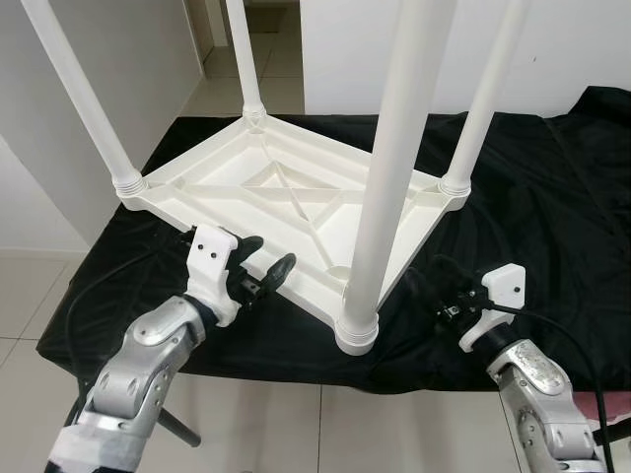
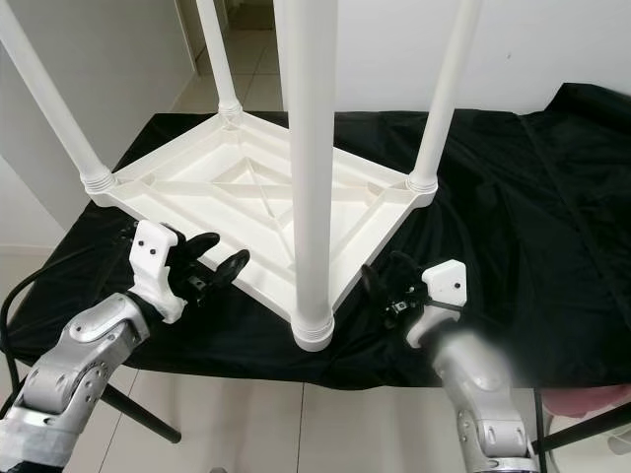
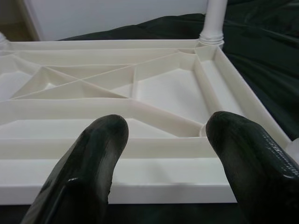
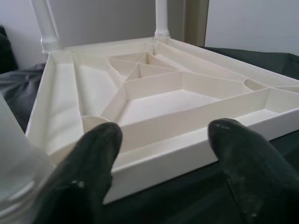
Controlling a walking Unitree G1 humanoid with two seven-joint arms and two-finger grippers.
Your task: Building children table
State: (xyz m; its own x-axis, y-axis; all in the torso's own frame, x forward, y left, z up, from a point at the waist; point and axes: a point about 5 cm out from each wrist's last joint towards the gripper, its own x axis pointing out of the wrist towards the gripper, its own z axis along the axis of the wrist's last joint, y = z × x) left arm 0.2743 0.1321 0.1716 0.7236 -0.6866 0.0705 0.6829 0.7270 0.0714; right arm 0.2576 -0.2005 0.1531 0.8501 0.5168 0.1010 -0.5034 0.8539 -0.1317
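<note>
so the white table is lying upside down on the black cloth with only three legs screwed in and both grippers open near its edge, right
Not quite: the table has four legs fitted, not three. The left eye view shows one at each corner, including the near leg. The rest holds: it lies upside down on the black cloth, with the left gripper and right gripper open near its edge.

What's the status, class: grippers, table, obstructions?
Left gripper open at table edge. Right gripper open near corner leg. Table upside down on black cloth.
</note>
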